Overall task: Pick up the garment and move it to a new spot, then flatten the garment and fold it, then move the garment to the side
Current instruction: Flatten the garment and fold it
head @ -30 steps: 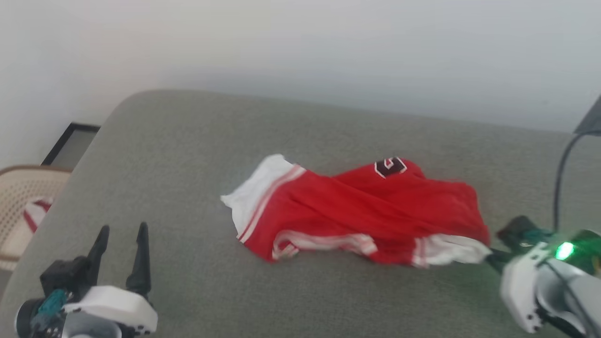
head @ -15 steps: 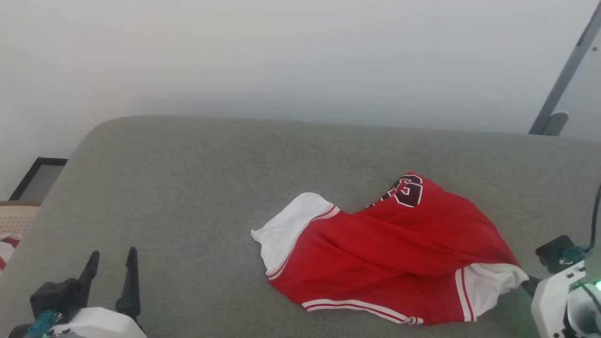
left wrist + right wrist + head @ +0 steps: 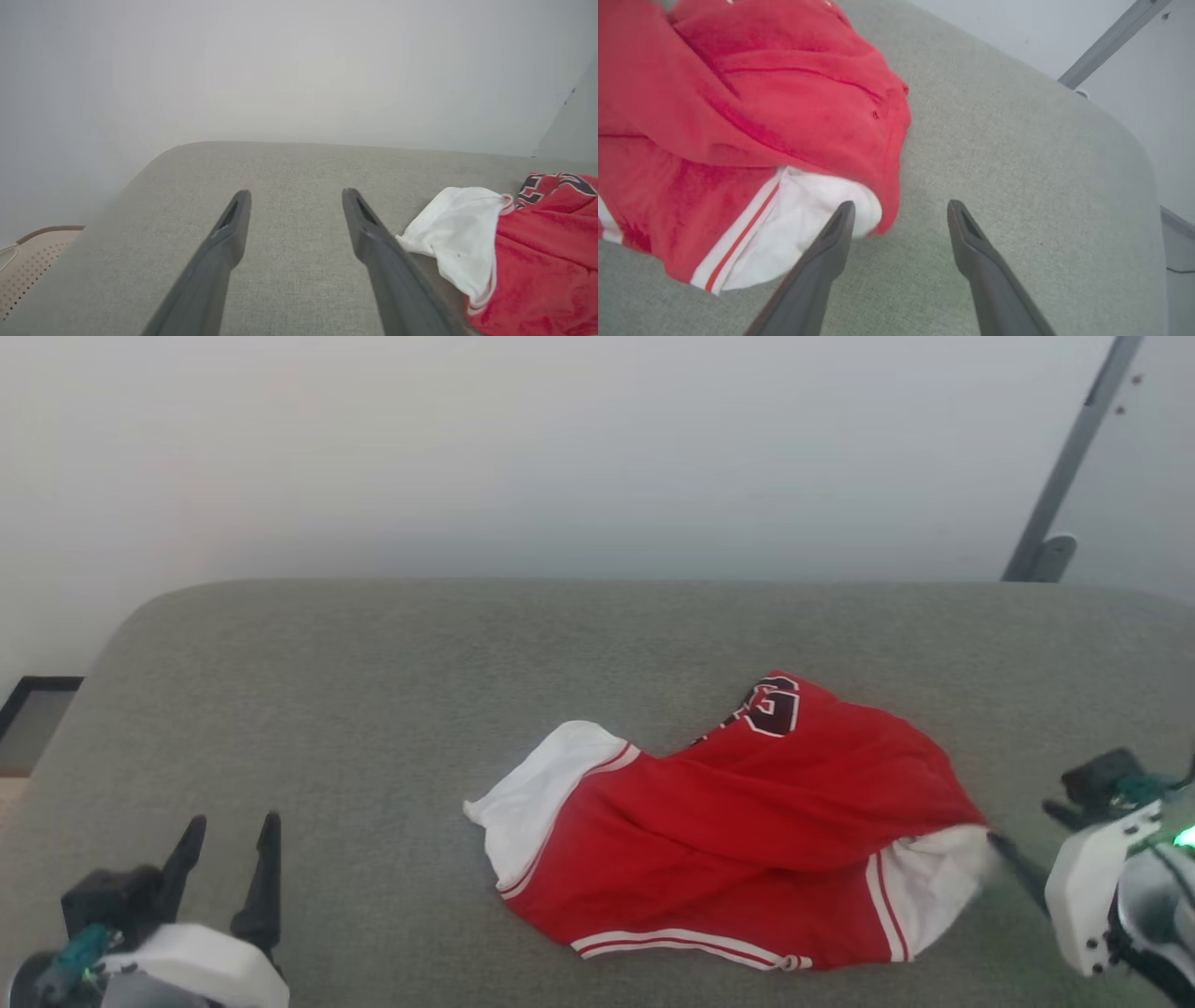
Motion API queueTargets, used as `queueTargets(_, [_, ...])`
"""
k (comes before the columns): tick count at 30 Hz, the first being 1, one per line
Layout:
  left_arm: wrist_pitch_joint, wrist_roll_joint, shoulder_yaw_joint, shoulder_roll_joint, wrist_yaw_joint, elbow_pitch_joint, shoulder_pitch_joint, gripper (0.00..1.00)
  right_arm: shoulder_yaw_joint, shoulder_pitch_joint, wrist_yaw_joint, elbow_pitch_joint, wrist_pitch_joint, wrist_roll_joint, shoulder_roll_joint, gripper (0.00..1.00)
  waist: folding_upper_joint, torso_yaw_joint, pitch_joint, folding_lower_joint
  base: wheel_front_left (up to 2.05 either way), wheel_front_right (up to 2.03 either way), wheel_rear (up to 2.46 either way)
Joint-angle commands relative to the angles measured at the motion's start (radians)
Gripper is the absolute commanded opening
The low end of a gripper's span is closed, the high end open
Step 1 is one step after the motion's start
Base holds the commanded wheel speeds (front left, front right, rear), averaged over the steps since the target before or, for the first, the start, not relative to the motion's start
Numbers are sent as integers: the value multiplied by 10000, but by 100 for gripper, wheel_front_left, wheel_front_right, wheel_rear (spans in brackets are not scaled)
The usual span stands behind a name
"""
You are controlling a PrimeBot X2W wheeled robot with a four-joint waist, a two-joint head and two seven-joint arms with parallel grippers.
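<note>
The garment (image 3: 738, 821), red with white panels, striped trim and a dark number, lies crumpled on the grey cushioned surface (image 3: 373, 709), right of centre. My right gripper (image 3: 1019, 821) is open at the garment's right white corner. In the right wrist view its fingers (image 3: 901, 204) are spread; the left fingertip overlaps the edge of the white panel of the garment (image 3: 738, 116), and nothing is between them. My left gripper (image 3: 233, 819) stands open at the lower left, apart from the cloth. Its wrist view shows the spread fingers (image 3: 296, 193) over bare cushion, with the garment (image 3: 537, 252) to their right.
A pale wall runs behind the cushion's far edge. A grey metal pole (image 3: 1064, 467) leans at the upper right. A dark frame (image 3: 28, 719) sits on the floor at the far left, and a beige perforated basket (image 3: 28, 261) stands beside the cushion's left edge.
My right gripper has opened and let go of the garment's white corner, which now rests on the cushion. The head camera has shifted. The left gripper stays open.
</note>
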Motion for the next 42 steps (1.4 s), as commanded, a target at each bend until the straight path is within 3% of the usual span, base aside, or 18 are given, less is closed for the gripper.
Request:
queueTargets(1, [245, -72, -22, 94, -73, -263, -268, 100, -201, -83, -16, -279, -302, 18, -114, 100, -1, -243, 45, 0, 0, 0, 0])
queueTargets(4, [493, -86, -76, 200, -108, -454, -405, 100, -507, -106, -16, -566, -589, -71, -153, 100, -1, -416, 88, 0, 0, 0, 0])
queueTargets(10, [1408, -423, -408, 402, -711, -619, -1124, 100, -1757, 50, -16, -1219, -1612, -1006, 98, 100, -1, -1031, 315, 0, 0, 0, 0])
queueTargets(17, [2897, -872, -936, 518, -1567, 96, -2407, 100, -3925, 412, -15, -1908, -2712, -2687, 1095, 100, -1, -1815, 794, 0, 0, 0, 0])
queueTargets(25, [5606, -1744, -1610, 314, -2035, 1536, -4030, 100, -6270, 1019, -15, -2816, -3186, -4457, 2588, 100, -1, -2377, 1476, 0, 0, 0, 0])
queueTargets(33, [7662, -1722, -2371, 289, -2021, 2763, -4979, 100, -6839, 1485, -15, -3350, -2880, -4850, 3108, 100, -1, -2533, 1855, 0, 0, 0, 0])
queueTargets(42, [8631, -1828, -2741, -127, -1969, 4582, -5502, 100, -6900, 1606, -15, -3715, -2629, -4751, 3025, 100, -1, -2560, 2196, 0, 0, 0, 0])
